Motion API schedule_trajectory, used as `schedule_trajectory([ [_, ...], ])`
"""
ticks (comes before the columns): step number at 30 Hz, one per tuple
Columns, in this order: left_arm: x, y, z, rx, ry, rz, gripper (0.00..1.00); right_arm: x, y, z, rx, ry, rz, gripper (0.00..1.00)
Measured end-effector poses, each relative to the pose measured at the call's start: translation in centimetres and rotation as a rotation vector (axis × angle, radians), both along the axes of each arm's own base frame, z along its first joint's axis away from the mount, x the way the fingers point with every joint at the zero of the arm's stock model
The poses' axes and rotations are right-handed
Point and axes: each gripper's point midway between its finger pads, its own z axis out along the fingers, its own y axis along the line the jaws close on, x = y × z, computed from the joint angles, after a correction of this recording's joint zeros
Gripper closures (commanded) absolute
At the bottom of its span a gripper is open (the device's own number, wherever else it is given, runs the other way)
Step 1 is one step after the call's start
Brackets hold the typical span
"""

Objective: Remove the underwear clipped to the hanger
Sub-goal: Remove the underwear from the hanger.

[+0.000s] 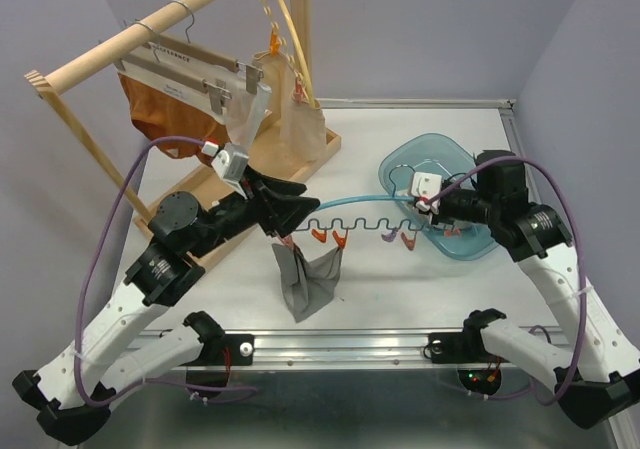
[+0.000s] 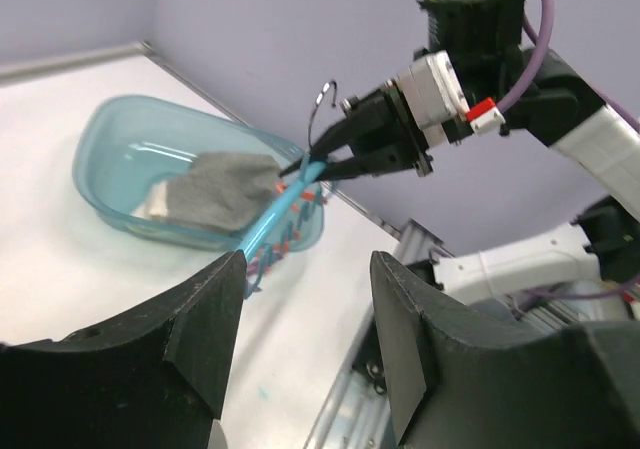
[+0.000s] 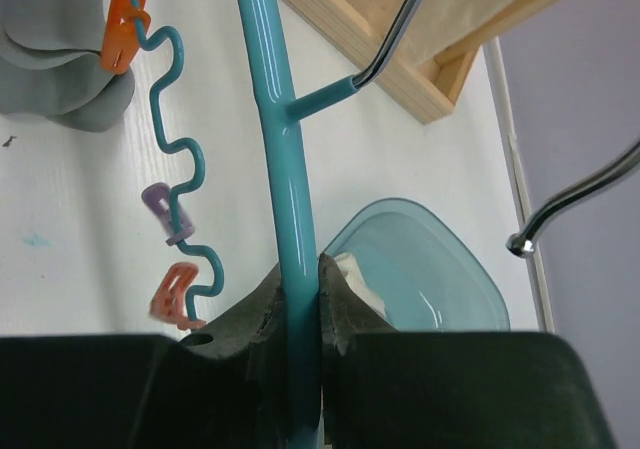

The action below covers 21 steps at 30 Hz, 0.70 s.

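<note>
One grey pair of underwear (image 1: 308, 281) is hanging from orange clips (image 1: 340, 238) on the teal hanger (image 3: 285, 169). My right gripper (image 3: 298, 294) is clamping the hanger's bar, and my left gripper (image 2: 308, 269) is hovering close by, jaws apart.

Left arm (image 1: 150, 269) reaching in from the near left corner, left gripper (image 2: 308, 279) high over mid-table with fingers partly open, right arm (image 1: 545, 244) bent inward from the right, right gripper (image 3: 298, 287) clamped on the teal hanger bar (image 3: 280, 149).
</note>
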Motion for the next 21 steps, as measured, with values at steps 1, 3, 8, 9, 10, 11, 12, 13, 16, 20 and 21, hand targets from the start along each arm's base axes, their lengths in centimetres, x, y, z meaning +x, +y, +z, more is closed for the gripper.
schedule_trajectory([
  [1, 0.1, 0.4, 0.2, 0.000, -0.011, 0.022, 0.37, 0.1, -0.4, 0.0, 0.001, -0.001, -0.031, 1.00],
  [3, 0.5, 1.6, 0.4, 0.008, -0.040, 0.090, 0.36, 0.3, -1.0, 0.2, 0.006, 0.000, -0.089, 1.00],
  [8, 1.1, 3.5, -0.7, 0.037, -0.065, 0.191, 0.37, 0.3, -2.4, 0.9, 0.034, -0.007, -0.206, 0.99],
  [9, 1.2, 3.9, -1.6, 0.049, -0.064, 0.208, 0.36, 0.3, -2.7, 1.2, 0.042, -0.008, -0.230, 1.00],
  [10, 1.2, 4.2, -2.3, 0.060, -0.061, 0.218, 0.36, 0.3, -2.9, 1.3, 0.047, -0.011, -0.245, 0.99],
  [11, 1.2, 4.5, -3.3, 0.072, -0.061, 0.234, 0.35, 0.3, -3.2, 1.4, 0.053, -0.012, -0.264, 0.99],
  [12, 1.2, 4.7, -4.1, 0.081, -0.057, 0.240, 0.33, 0.4, -3.4, 1.6, 0.058, -0.017, -0.278, 1.00],
  [13, 1.3, 4.8, -4.7, 0.091, -0.058, 0.247, 0.32, 0.4, -3.5, 1.7, 0.062, -0.021, -0.288, 1.00],
  [16, 1.9, 5.2, -7.7, 0.137, -0.041, 0.279, 0.29, 0.4, -3.9, 1.7, 0.072, -0.019, -0.314, 0.99],
  [20, 3.1, 5.2, -10.5, 0.188, -0.009, 0.321, 0.24, 0.4, -4.2, 1.9, 0.084, -0.015, -0.332, 1.00],
  [21, 3.3, 5.2, -10.8, 0.192, -0.005, 0.327, 0.24, 0.4, -4.3, 1.9, 0.088, -0.016, -0.334, 1.00],
])
